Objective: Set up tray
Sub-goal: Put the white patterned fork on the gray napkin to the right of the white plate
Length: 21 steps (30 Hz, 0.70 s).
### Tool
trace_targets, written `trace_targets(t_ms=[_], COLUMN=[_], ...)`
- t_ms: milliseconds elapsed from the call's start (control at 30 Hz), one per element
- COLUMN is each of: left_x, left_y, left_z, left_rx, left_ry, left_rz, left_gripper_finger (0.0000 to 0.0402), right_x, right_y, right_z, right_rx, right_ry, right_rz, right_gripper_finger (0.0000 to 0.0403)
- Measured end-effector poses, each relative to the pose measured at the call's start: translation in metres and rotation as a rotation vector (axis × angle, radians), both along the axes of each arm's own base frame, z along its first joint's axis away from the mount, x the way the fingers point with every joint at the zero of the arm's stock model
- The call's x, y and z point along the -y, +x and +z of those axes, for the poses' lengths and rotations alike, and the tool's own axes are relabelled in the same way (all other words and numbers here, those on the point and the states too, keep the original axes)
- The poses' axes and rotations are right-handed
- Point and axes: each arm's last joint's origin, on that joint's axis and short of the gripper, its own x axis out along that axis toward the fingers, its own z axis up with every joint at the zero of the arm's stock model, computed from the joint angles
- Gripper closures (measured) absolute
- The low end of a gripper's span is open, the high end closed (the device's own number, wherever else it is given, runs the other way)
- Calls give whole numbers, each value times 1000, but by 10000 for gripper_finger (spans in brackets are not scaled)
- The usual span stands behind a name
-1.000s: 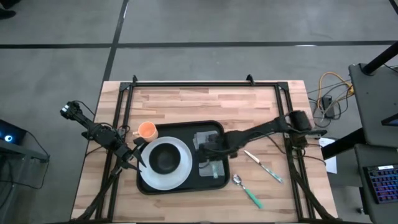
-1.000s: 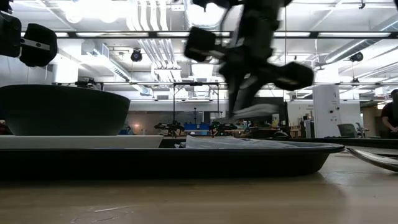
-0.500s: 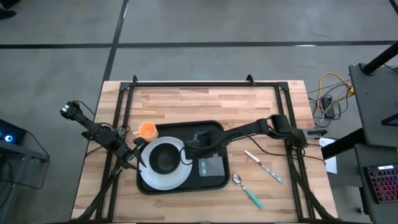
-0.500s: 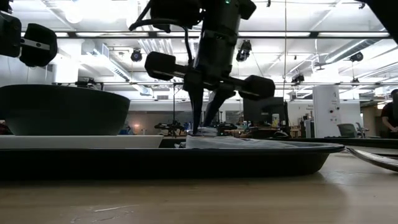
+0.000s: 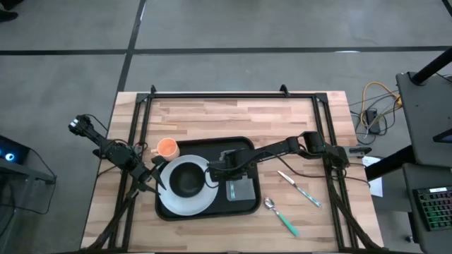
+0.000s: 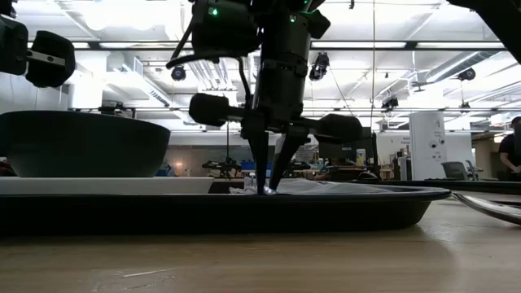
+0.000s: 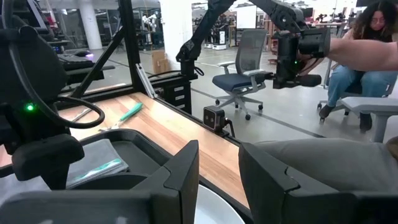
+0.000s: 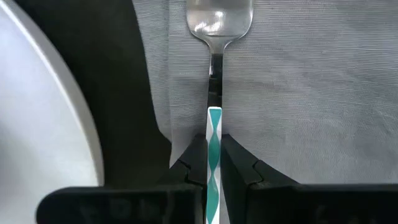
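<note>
tray [image 5: 244, 205]: lower centre of high view, on table, bearing plate, bowl, napkin | handling: judged stiff, light, slick; best gripped at its rim | right gripper [image 5: 219, 168]: clenched on fork [image 8: 214, 93] over napkin [image 8: 292, 87] | left gripper [image 5: 150, 181]: frame left, half-parted, holding nothing

The right arm reaches in from the right side of the table, stretched long and low toward the middle, its wrist bent so the right gripper [image 5: 224, 166] points straight down. In the low view its two thin fingers [image 6: 255, 159] taper to a narrow point at the tips. They are pressed together on the handle of a fork [image 8: 213, 93], pinching it between the pads.

The left arm waits at the left edge of the table, folded and low. The left gripper [image 5: 157, 180] points toward the middle, its fingers [image 7: 186, 171] standing partly apart with nothing between them.
</note>
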Motion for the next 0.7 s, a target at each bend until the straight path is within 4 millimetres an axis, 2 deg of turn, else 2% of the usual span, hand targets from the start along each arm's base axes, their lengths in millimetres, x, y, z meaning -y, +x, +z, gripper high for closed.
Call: trace_targets(t_ms=[300, 700], left_x=[0, 0], left_y=[0, 0], left_z=[0, 0], left_rx=[0, 0], left_ry=[0, 0], left_rz=[0, 0], left_gripper_finger=[306, 306], right_x=[0, 2], right_y=[0, 1], right_z=[-5, -4], right_rx=[-4, -4], right_ry=[-3, -1], right_rz=[18, 21], right_gripper_finger=[384, 304])
